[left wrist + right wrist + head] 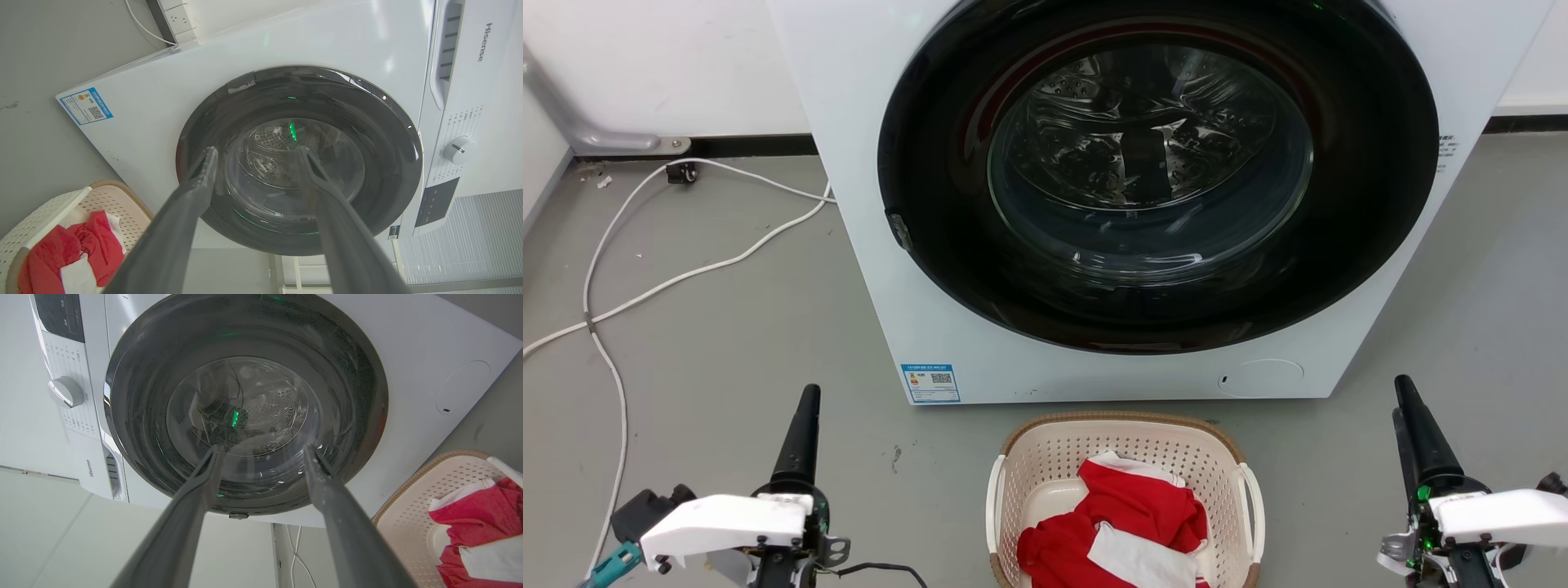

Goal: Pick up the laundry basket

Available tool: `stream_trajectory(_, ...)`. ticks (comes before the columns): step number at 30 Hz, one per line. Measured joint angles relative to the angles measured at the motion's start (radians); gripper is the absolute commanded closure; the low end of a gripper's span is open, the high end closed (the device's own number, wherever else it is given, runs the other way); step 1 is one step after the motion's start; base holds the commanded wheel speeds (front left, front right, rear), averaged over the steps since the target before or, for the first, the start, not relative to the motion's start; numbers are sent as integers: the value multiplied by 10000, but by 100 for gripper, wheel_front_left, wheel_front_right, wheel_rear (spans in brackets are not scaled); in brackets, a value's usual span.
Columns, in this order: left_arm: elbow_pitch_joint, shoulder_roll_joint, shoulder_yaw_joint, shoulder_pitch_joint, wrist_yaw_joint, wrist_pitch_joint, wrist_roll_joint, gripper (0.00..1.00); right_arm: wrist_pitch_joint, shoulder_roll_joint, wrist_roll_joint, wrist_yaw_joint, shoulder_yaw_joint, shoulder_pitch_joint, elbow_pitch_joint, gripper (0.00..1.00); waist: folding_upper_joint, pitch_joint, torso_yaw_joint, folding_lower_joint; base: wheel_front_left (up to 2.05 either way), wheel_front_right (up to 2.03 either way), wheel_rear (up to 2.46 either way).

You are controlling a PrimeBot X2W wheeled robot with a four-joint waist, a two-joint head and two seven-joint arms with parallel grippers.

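Left end effector (pixel 257 152): open, fingers spread, nothing between them; aimed at the washing machine (pixel 849 122) door.
Right end effector (pixel 263 450): open likewise, empty, aimed at the same door.
Arm pose: both arms low, one on each side, fingers pointing forward; wrists rolled so each finger pair shows edge-on in the head view.
Laundry basket (pixel 1045 465): on the floor (pixel 727 327) just before the machine, between the end effectors, apart from both.
Handles: left handle (pixel 994 506) and right handle (pixel 1255 506) each face an end effector.
Contents: red and white garment (pixel 1127 523), loosely heaped.
Judgement: flanking stance suits a two-sided handle grasp; approach not yet begun.
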Motion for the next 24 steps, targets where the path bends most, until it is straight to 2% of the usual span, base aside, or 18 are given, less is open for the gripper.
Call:
stream_trajectory(6, -345, 0, -238, 82, 270, -199, 1037, 0, -224, 0, -1133, 2, 84, 44, -407, 0, 0, 4, -7, 0, 0, 0, 0)
stream_trajectory(7, -441, 0, -351, 128, 372, -284, 1471, 0, -313, 0, -1651, 2, 148, 125, -573, 0, 0, 4, -7, 1, 0, 0, 0)
stream_trajectory(8, -441, 0, -351, 128, 372, -284, 1471, 0, -313, 0, -1651, 2, 148, 125, -573, 0, 0, 4, -7, 1, 0, 0, 0)
stream_trajectory(9, -575, 0, -514, 148, 508, -403, 2096, 0, -433, 0, -2372, 2, 238, 176, -767, 0, 0, 4, -7, 1, 0, 0, 0)
stream_trajectory(13, -723, 4, -711, 174, 683, -539, 2915, 0, -585, 0, -3269, 2, 357, 265, -1005, 0, 0, 0, -2, 0, 0, 0, 0)
stream_trajectory(24, -1032, 8, -1158, 298, 1018, -951, 4732, 0, -966, -2, -5281, 2, 621, 535, -1429, 0, 0, 1, 8, 1, 0, 0, 0)
